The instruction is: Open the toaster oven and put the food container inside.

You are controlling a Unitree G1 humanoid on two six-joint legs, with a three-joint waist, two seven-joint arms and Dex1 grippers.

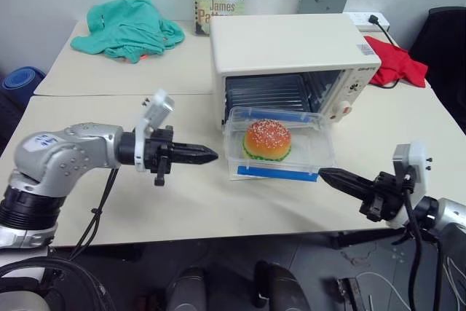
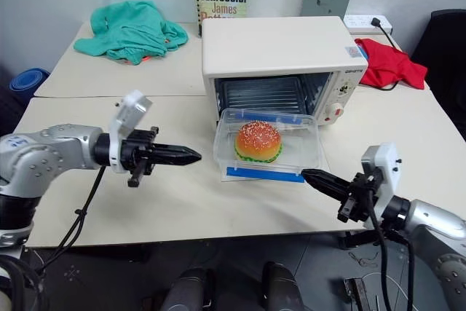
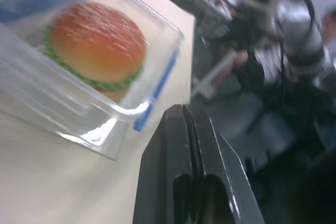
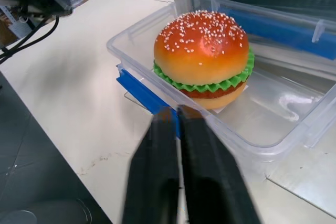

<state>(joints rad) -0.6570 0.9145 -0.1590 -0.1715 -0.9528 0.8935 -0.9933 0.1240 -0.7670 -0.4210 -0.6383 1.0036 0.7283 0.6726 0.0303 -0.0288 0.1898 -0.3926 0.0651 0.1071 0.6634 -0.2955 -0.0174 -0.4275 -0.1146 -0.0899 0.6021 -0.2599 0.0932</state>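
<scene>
pushing with both closed, empty grippers, left gripper [image 1: 207, 155] and right gripper [image 1: 329, 175], risked skewing the food container [image 1: 279, 148] off the toaster oven [image 1: 291, 56] door.

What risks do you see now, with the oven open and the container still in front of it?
1. The food container sits on the lowered door of the toaster oven, not yet inside; a push off centre may turn it against the opening's side.
2. Both the left gripper and the right gripper are shut and hold nothing, so they can only nudge, and the light box may slide off the door's edge.
</scene>
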